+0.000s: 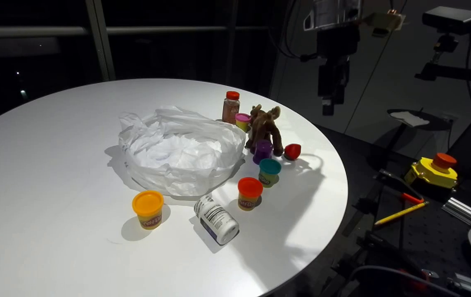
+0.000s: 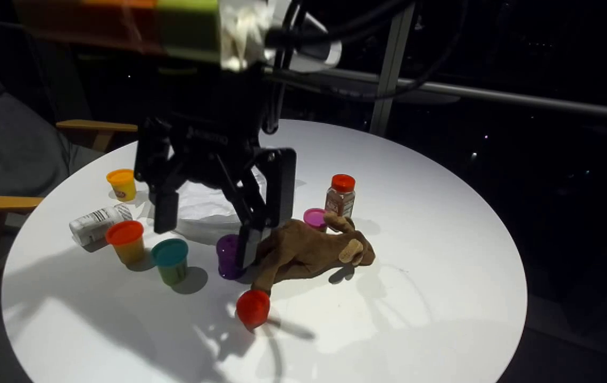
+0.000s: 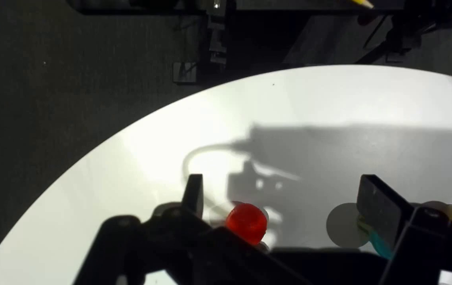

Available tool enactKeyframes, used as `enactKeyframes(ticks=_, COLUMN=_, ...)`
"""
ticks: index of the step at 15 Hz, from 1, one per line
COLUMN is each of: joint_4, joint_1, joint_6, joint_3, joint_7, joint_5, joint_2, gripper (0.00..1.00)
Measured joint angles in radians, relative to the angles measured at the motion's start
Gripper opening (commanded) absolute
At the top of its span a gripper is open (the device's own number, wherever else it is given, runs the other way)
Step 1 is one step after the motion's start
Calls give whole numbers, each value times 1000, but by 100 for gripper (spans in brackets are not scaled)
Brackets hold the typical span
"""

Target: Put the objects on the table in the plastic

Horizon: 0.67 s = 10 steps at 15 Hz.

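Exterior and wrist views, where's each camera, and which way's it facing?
An exterior view: close to the gripper, facing past it across the table.
An exterior view: beside the table, facing the plastic bag; gripper upper right.
Wrist view: wrist-mounted, facing down at the table's edge; fingers show.
Both exterior views share the brown plush animal.

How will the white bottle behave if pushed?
Likely rolls: the white bottle lies on its side and looks round. Rolling one way, it could bump the red-lidded tub standing beside it. Probably holds its shape under a light squeeze: its walls look straight and undented.
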Motion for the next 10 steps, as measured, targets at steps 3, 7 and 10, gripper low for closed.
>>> enactKeyframes(ticks=3, joint_4=-9, joint_1=0, joint_6=150, joint_3=0, joint_7=-7, joint_5=45, joint_2=112, gripper=100)
enactKeyframes(ticks=7, joint_4=2, joint_1=0, joint_6=313, joint_3=3, joint_7=-8, joint_5=72, joint_2=249, gripper=100)
enactKeyframes(ticks=10, joint_4=12, joint_1=0, joint_6=389, joint_3=2, joint_7=0, joint_5=72, joint_2=313, gripper=100)
